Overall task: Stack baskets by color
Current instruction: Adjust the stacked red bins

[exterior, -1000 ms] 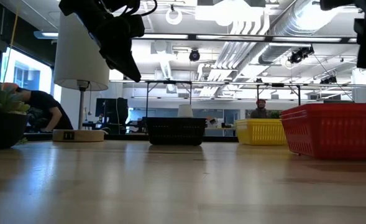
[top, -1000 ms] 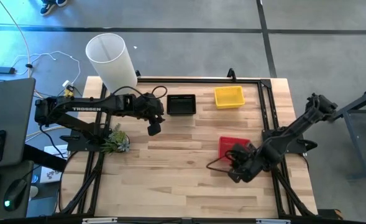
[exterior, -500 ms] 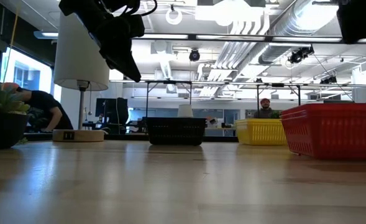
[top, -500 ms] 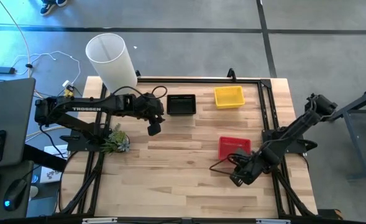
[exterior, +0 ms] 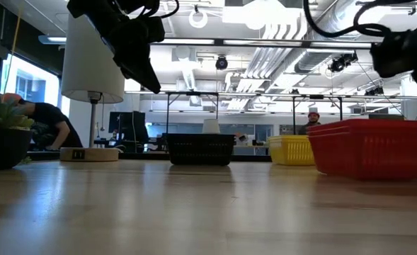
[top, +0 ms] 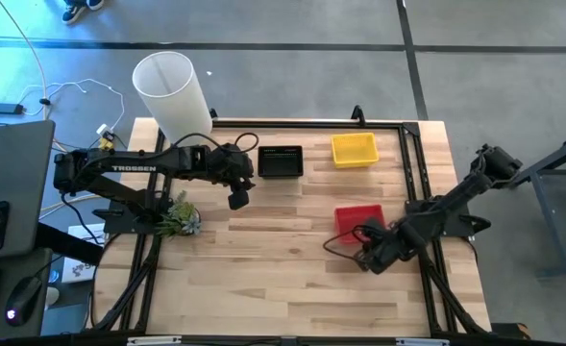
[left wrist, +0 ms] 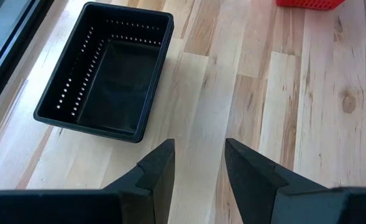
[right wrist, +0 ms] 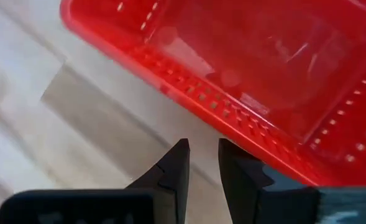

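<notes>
Overhead, three baskets sit on the counter (top: 263, 279). A black basket (top: 281, 161) and a yellow basket (top: 354, 149) lie side by side near the far edge, apart from each other, each with its long axis running across the counter's width and its open side up. Nearer the right side lies the red basket (top: 358, 220), open side up and turned slightly askew, well apart from the other two.

Bare wood spreads wide across the middle and the near half of the counter; a white cylinder lamp (top: 172, 94) and a small plant (top: 178, 219) keep to the left side, and a black frame (top: 307, 125) runs along the far edge.

Just off the red basket's near right corner hangs the right pincer (top: 372, 258), its fingers parted by a narrow gap and gripping nothing; the basket's perforated wall lies just ahead of the tips. Beside the black basket hovers the left pincer (top: 236, 199), above the wood, its jaws parted and empty.
</notes>
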{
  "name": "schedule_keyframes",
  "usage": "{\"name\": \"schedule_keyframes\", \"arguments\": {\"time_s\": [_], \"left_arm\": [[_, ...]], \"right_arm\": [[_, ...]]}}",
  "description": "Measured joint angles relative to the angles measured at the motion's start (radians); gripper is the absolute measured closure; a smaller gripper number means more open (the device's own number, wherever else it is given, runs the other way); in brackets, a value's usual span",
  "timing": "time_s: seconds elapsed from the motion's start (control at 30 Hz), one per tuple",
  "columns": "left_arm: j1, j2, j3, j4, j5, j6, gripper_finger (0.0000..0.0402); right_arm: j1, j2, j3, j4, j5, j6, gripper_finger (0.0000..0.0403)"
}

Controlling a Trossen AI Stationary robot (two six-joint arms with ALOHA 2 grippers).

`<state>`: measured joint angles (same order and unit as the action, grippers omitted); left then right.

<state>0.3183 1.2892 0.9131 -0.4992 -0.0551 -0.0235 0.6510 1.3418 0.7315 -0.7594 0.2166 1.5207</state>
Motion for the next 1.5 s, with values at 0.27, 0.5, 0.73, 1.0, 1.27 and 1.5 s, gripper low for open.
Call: {"name": "schedule_keyframes", "arguments": {"time_s": [0.27,0.5,0.73,1.0,1.27,1.5], "left_arm": [[0.000,0.000,0.000,0.000,0.000,0.000,0.0273],[0.000,0.000,0.000,0.000,0.000,0.000,0.0273],[0.000,0.000,0.000,0.000,0.000,0.000,0.0273],[0.000,0.000,0.000,-0.004,0.000,0.000,0.0273],[0.000,0.000,0.000,-0.004,0.000,0.001,0.0273],[0.000,0.000,0.000,-0.004,0.000,0.001,0.0273]], "right_arm": [[-0.066,0.000,0.000,0.006,0.050,-0.058,0.0328],[-0.086,0.000,-0.001,0.111,0.027,-0.063,0.0328],[-0.104,0.000,-0.001,0.092,0.137,-0.058,0.0328],[-0.171,0.000,-0.001,0.059,0.170,-0.076,0.0328],[-0.247,0.000,-0.001,0.068,0.180,-0.115,0.0328],[-0.304,0.000,-0.001,0.068,0.214,-0.138,0.0328]]}}
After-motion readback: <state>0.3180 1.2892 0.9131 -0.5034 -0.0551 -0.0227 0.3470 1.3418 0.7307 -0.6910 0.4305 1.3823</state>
